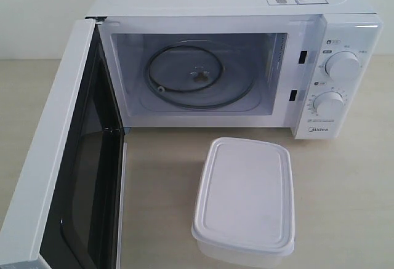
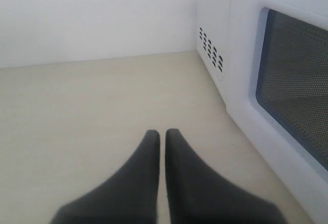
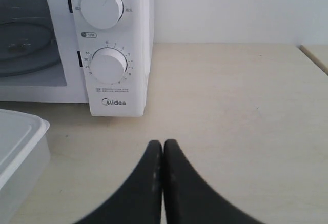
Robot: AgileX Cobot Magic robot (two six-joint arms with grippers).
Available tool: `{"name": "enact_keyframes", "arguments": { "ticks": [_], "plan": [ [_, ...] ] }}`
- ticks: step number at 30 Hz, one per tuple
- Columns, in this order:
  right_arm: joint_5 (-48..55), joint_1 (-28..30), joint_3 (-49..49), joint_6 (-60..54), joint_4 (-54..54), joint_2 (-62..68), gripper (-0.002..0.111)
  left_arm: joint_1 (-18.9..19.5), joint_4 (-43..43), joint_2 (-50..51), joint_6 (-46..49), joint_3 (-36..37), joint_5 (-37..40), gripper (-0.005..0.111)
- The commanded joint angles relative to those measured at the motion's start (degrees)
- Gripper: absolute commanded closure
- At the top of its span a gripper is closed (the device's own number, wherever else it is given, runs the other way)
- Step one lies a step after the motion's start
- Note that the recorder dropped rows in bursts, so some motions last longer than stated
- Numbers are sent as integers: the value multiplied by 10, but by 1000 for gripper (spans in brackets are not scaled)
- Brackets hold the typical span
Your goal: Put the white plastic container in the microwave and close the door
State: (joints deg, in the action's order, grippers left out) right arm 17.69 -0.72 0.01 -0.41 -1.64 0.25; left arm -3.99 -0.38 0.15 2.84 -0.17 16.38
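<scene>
The white plastic container (image 1: 245, 196) stands lidded on the table in front of the microwave (image 1: 234, 66), and one corner of it (image 3: 18, 149) shows in the right wrist view. The door (image 1: 61, 176) is swung wide open to the left, baring the glass turntable (image 1: 197, 77). Neither gripper shows in the exterior view. My left gripper (image 2: 162, 134) is shut and empty, well above the table beside the door's outer face (image 2: 292, 80). My right gripper (image 3: 163, 144) is shut and empty, right of the container, facing the dial panel (image 3: 105, 55).
The pale wooden table (image 1: 345, 176) runs to the right of the microwave, with an edge or seam at the far right (image 3: 312, 57). A white wall (image 2: 97, 19) stands behind. Vent holes (image 2: 210, 49) mark the microwave's left side.
</scene>
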Motion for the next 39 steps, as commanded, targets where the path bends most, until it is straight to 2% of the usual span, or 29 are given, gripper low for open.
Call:
{"name": "enact_keyframes", "arguments": {
  "ticks": [1, 5, 14, 17, 23, 29, 39],
  "plan": [
    [-7, 2, 0, -4, -5, -3, 109, 1, -7, -2, 2, 2, -5, 102],
    [-41, 2, 0, -4, -5, -3, 109, 1, -7, -2, 2, 2, -5, 102],
    [-253, 2, 0, 4, -2, -3, 109, 1, -7, -2, 2, 2, -5, 102],
    [-255, 2, 0, 4, -2, -3, 109, 1, -7, -2, 2, 2, -5, 102],
    [-259, 2, -41, -8, -2, 77, 109, 1, -7, -2, 2, 2, -5, 102],
    [-363, 2, -54, 8, -2, 172, 109, 1, -7, -2, 2, 2, -5, 102],
    [-398, 2, -54, 75, -2, 176, 109, 1, -7, -2, 2, 2, -5, 102]
  ]
}}
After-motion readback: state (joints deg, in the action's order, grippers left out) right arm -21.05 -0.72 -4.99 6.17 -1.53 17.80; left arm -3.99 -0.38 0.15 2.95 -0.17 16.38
